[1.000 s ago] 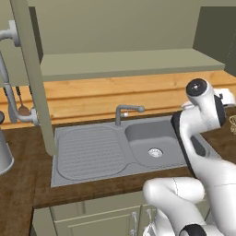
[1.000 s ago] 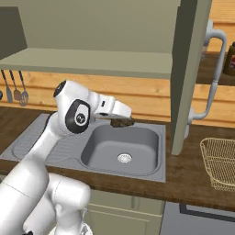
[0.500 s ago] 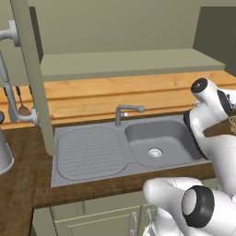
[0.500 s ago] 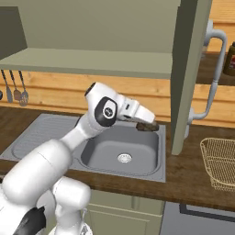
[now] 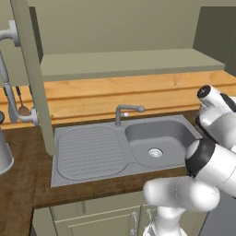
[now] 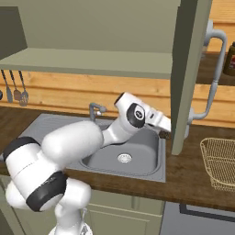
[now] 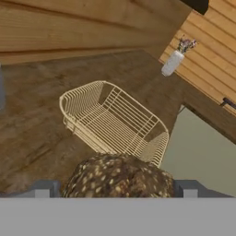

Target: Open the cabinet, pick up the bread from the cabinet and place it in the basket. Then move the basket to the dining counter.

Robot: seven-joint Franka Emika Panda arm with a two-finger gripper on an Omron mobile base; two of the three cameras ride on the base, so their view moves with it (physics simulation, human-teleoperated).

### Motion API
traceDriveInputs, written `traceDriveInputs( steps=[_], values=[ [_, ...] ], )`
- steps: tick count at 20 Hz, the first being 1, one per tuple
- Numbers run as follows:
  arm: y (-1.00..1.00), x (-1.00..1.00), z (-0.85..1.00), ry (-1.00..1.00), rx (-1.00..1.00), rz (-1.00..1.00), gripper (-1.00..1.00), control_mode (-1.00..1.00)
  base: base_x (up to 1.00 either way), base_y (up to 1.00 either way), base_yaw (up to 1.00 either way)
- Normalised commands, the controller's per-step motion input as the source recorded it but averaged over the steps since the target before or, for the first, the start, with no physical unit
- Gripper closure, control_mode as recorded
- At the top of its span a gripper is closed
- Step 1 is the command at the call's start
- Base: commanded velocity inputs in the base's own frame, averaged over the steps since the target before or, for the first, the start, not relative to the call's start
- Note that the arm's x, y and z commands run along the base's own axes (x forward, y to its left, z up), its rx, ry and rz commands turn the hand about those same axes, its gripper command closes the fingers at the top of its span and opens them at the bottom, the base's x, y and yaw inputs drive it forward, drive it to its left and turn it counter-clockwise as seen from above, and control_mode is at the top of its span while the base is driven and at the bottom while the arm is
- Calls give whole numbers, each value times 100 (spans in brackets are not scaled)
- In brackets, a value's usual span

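A brown speckled bread (image 7: 117, 177) sits between my gripper's (image 7: 115, 190) grey fingertips (image 7: 44, 189), which are shut on it. Beyond and below it the tan wire-weave basket (image 7: 110, 120) stands empty on the dark wood worktop. In the right base view the basket (image 6: 221, 161) is at the far right, and my hand (image 6: 158, 121) reaches toward it, its tip hidden behind the open cabinet door (image 6: 188, 69). The cabinet's pale green shelf (image 5: 124, 62) is bare, with its left door (image 5: 32, 78) swung open. The dining counter is out of view.
A grey sink (image 5: 156, 143) with drainboard and faucet (image 5: 126, 110) lies under the cabinet. A small vase with flowers (image 7: 174, 60) stands past the basket. Utensils (image 6: 16, 89) hang on the wooden wall at left. A dark bottle (image 6: 229, 59) stands beyond the right door.
My arm has swung right from above the sink toward the basket side, carrying the bread. In the right base view the hand has passed behind the open right door.
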Motion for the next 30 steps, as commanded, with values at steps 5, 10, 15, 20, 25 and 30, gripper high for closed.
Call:
traceDriveInputs(
  steps=[5, 10, 15, 20, 25, 30],
  values=[
    [-77, 8, -2, -1, 0, -8, 100, -100, 0, 0, 0],
    [-76, 23, -34, 0, 0, -7, 100, -100, 0, 0, 0],
    [-58, 29, -57, 2, -2, -2, 100, -100, 0, 0, 0],
    [-37, 20, -64, 1, -5, 0, 100, -100, 0, 0, 0],
    [-44, 0, -9, 0, -2, 0, 100, -100, 0, 0, 0],
    [-38, 0, -13, 0, 0, 0, 100, -100, 0, 0, 0]
  ],
)
